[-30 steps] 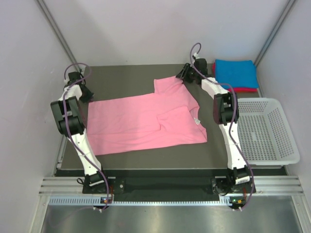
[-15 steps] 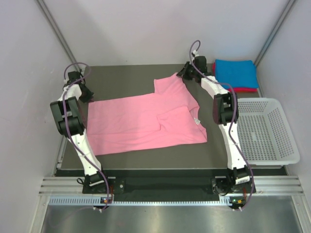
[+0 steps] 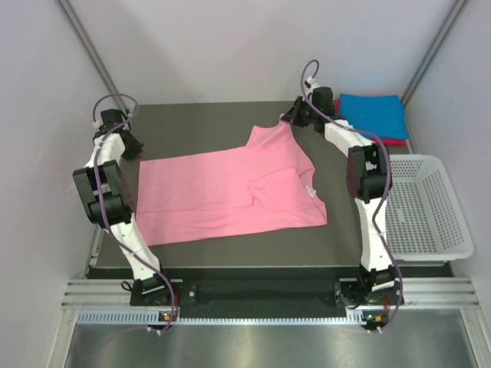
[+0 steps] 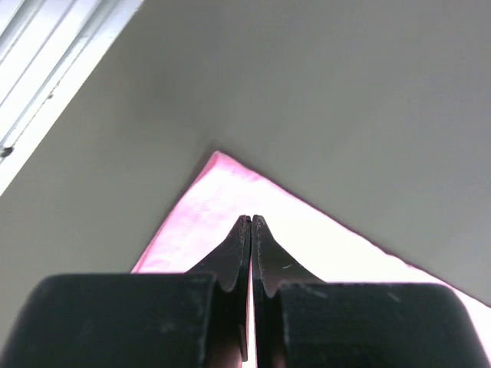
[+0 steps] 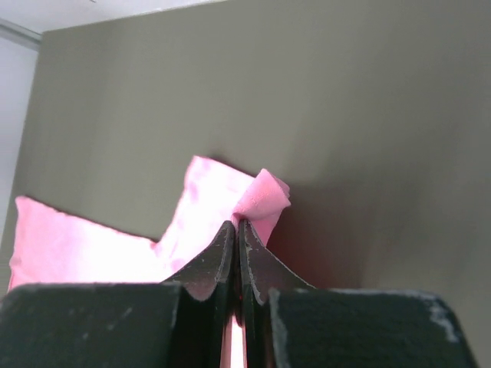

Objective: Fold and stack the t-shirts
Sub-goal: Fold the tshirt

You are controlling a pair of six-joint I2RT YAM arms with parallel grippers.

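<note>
A light pink t-shirt (image 3: 230, 188) lies spread flat on the dark table, its right side folded over once. My left gripper (image 3: 133, 149) is at the shirt's far left corner, shut and empty above the cloth (image 4: 251, 220). My right gripper (image 3: 291, 119) is at the far sleeve, shut on it, and a small bunch of pink cloth (image 5: 265, 195) sticks out past the fingertips (image 5: 235, 224). A folded bright blue t-shirt (image 3: 374, 115) lies on a folded magenta-red one (image 3: 397, 141) at the back right.
A white mesh basket (image 3: 420, 207) stands at the right edge, just in front of the folded stack. Grey walls close in the table on the left, back and right. A metal rail (image 4: 46, 84) runs along the table's left edge.
My right gripper has shut on the sleeve's edge and drawn it a little to the right. The left arm has shifted slightly back and to the left, still shut.
</note>
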